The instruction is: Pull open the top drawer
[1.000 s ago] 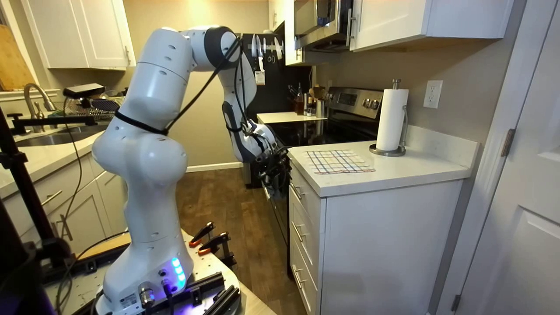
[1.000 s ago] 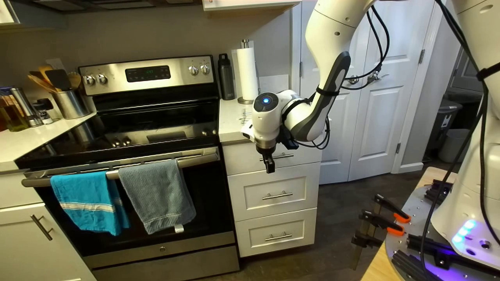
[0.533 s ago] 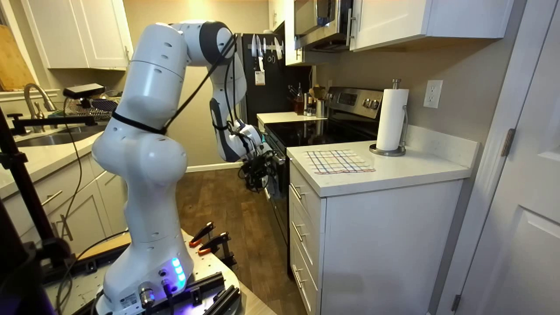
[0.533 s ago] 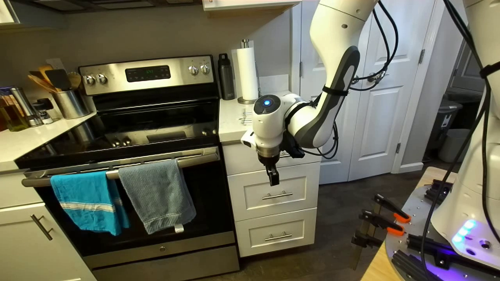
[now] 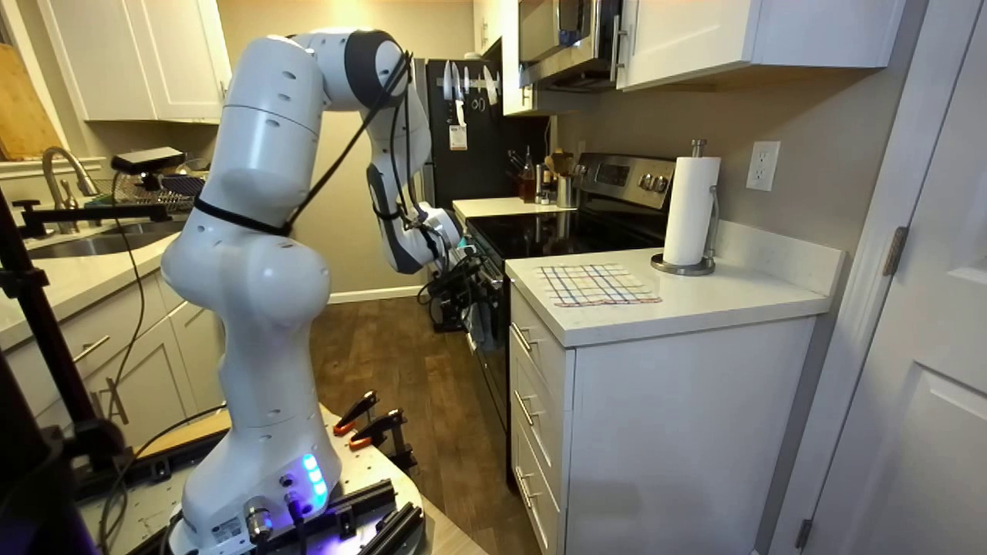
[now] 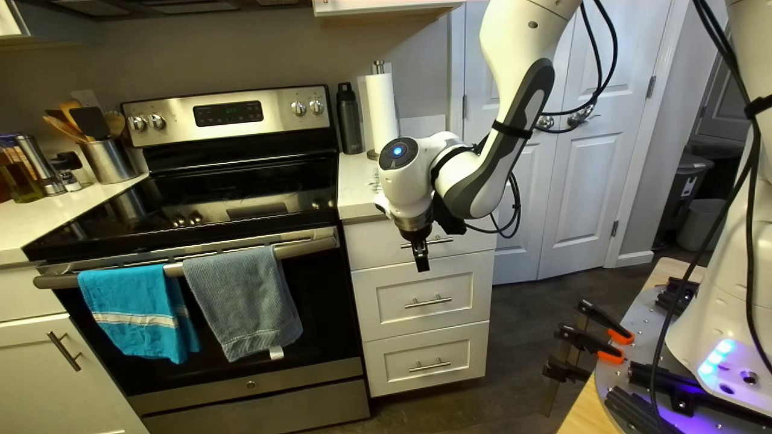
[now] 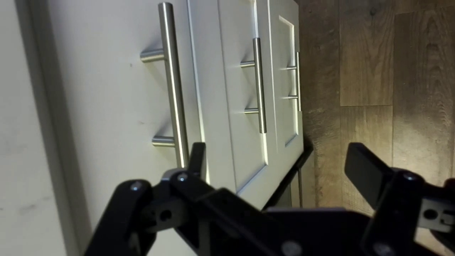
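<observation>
Lifted slightly since half a second ago, the gripper [image 7: 276, 159] hangs with fingers [image 7: 364, 170] spread around nothing, off the handle [image 7: 174, 85], and the top drawer [image 7: 106, 92] sits closed beneath the countertop [image 5: 740, 297], so grasping and pulling seem left to do.

Wrist view: floor [image 7: 368, 124] partly bright — pincer [image 7: 276, 151] dark, blurred.

White arm [image 5: 266, 185] arches over from its blue-lit base [image 5: 250, 478], black pincer [image 5: 461, 299] left of the closed top drawer [image 5: 544, 351] in view, its grip too dark to read, checked cloth [image 5: 597, 285] flat on the tabletop [image 5: 740, 289], paper towel roll [image 5: 690, 212] upright nearby, stove [image 5: 597, 231] beyond.
</observation>
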Available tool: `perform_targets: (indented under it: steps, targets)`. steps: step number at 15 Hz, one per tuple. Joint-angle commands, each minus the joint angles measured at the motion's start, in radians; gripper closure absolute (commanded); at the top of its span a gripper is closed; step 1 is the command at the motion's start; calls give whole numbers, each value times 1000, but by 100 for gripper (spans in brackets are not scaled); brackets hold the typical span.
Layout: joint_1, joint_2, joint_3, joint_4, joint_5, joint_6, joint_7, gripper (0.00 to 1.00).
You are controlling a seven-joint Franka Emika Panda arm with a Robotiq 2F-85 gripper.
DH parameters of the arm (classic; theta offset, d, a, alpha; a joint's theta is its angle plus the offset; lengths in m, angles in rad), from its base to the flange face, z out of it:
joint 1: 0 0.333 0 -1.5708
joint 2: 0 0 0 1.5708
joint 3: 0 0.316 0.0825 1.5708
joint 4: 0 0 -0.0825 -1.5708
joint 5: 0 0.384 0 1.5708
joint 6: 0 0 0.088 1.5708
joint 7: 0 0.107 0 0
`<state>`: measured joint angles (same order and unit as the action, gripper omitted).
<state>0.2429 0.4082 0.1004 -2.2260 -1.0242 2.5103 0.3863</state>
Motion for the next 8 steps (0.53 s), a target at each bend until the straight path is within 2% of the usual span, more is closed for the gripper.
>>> perform_targets:
  steps: [1, 5, 8]
  targets:
    - [34, -10, -8, 23, 42, -99, 147, 0]
    - [50, 5, -4, 54, 79, -184, 258, 0]
    - [49, 17, -2, 58, 45, -207, 237, 0]
